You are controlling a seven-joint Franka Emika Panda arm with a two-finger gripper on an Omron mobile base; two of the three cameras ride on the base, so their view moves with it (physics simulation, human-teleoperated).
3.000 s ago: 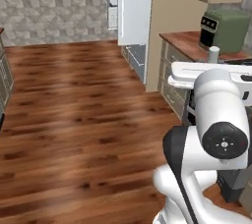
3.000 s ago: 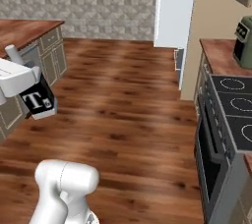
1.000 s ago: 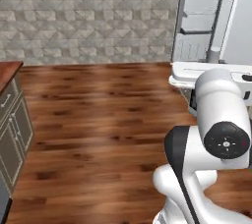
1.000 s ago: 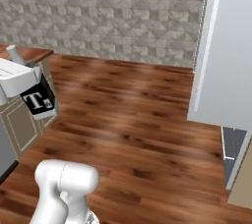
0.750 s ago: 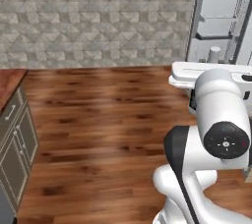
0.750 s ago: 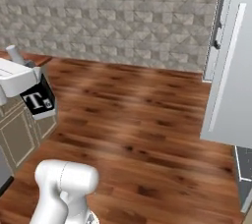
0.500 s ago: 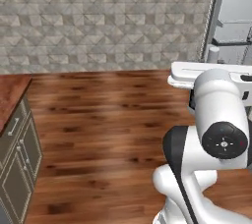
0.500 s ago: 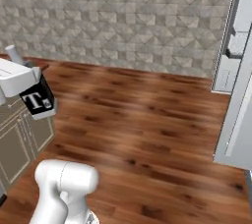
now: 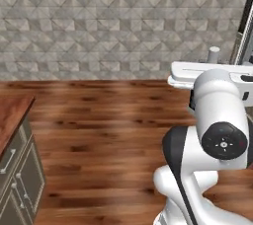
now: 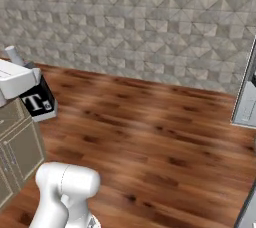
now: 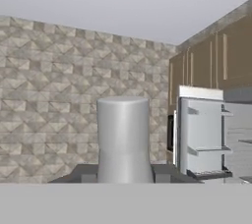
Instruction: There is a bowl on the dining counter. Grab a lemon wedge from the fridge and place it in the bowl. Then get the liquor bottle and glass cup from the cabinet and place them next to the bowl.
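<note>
While in hand [image 11: 125,175], bottle [image 11: 123,134] upright.

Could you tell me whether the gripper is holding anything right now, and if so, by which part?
Yes: the liquor bottle stands upright in the gripper, which is closed on its neck.

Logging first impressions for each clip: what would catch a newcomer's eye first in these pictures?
Probably the bottle's grey cap, upright between the gripper fingers in the middle of the hand view. Behind it spreads the patterned stone wall above a bare wood floor, with the open fridge off to the right in the hand view.
</note>
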